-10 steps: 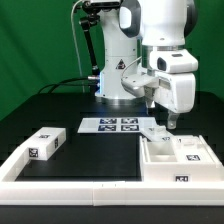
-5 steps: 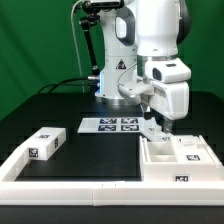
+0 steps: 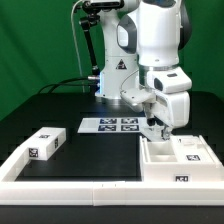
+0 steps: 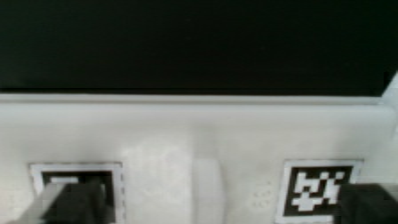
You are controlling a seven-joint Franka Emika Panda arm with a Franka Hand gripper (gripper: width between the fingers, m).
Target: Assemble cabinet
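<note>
We see the cabinet in loose white parts on a black table (image 3: 95,157). Its open box (image 3: 176,163) sits at the front of the exterior view's right. The box is shallow, with a small black-and-white tag on its front wall and more tagged white pieces lying inside it. A separate white block (image 3: 45,143), also tagged, lies well apart at the exterior view's left, beside the long white border rail (image 3: 70,186) that runs along the front edge.

The gripper (image 3: 156,127) hangs low over a flat white panel just behind the open box. We cannot tell whether it touches the panel. In the wrist view, a white cabinet surface (image 4: 196,130) fills the lower part of the frame, bearing two square tags (image 4: 320,187) with a raised ridge between them. The gripper's two dark fingers (image 4: 71,203) stand spread wide, one at each tag, pinching nothing that we can see.

Behind the box, the marker board (image 3: 112,125) lies flat at the foot of the white arm (image 3: 160,45). A green backdrop (image 3: 35,50) stands behind the table.
</note>
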